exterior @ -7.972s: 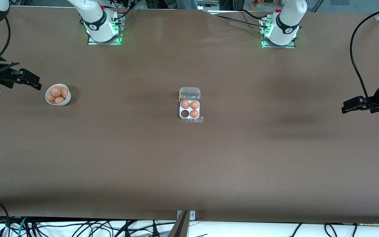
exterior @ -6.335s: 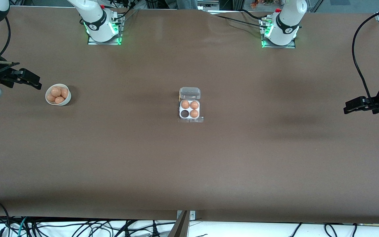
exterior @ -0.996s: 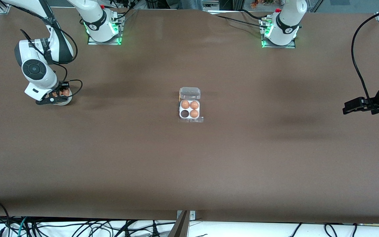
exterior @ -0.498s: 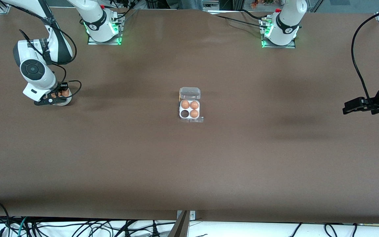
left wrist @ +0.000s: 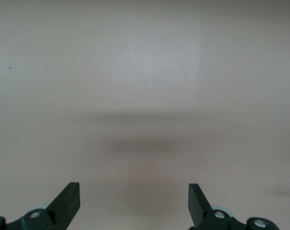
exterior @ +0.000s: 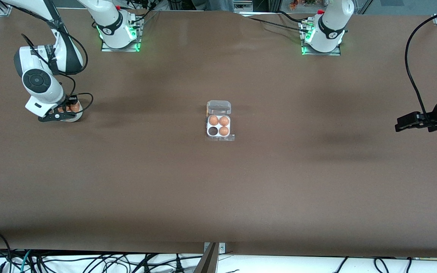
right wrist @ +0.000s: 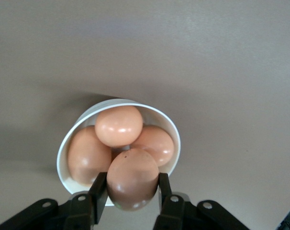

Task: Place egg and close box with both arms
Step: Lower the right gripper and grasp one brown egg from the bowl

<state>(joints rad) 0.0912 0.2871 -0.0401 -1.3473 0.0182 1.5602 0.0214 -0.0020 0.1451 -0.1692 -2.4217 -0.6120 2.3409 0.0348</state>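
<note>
Gripping one egg between its two fingers, the right gripper was seen just over the white bowl, at the right arm's end of the table. The jaws were clamped on the egg's two sides, and the egg was seen at about 6 o'clock of the bowl in the right wrist view, above the three other eggs left in it.

The box was placed at the middle of the table, well apart from the bowl, with its clear lid open and laid back at 12 o'clock of the tray. Three cells were filled; the empty cell was found at about 8 o'clock of the tray in the front view.

The left gripper was kept waiting over bare table at the left arm's end, with its jaws wide apart and nothing held.

Several failures could be expected from here. The egg is smooth and round, so it could be lost from the fingers if the lift were made fast, or cracked if it were squeezed harder. The eggs below could be knocked during the lift. At the box, the egg could be set on a filled cell or on the rim if the aim were poor, and the light box could be pushed away.
</note>
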